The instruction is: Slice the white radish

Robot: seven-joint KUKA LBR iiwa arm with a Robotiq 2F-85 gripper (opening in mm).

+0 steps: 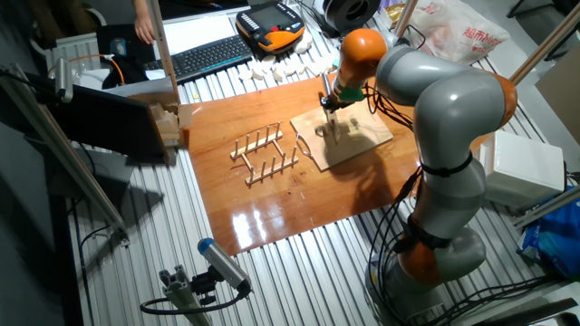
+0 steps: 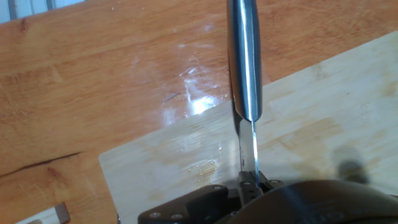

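Note:
My gripper (image 1: 332, 115) hangs over the light wooden cutting board (image 1: 355, 138), fingers pointing down. In the hand view the gripper (image 2: 249, 181) is shut on a metal knife (image 2: 244, 68), which runs away from the camera over the board (image 2: 317, 137) and past its edge above the brown tabletop (image 2: 93, 74). The blade hovers over the middle of the board. The white radish shows in neither view; it is either hidden by the hand or out of frame.
A wooden dish rack (image 1: 264, 154) stands on the brown tabletop (image 1: 272, 204) left of the board. A row of white blocks (image 1: 281, 68), a keyboard (image 1: 204, 56) and a teach pendant (image 1: 270, 25) lie at the back. A wooden block (image 1: 169, 124) sits at the left edge.

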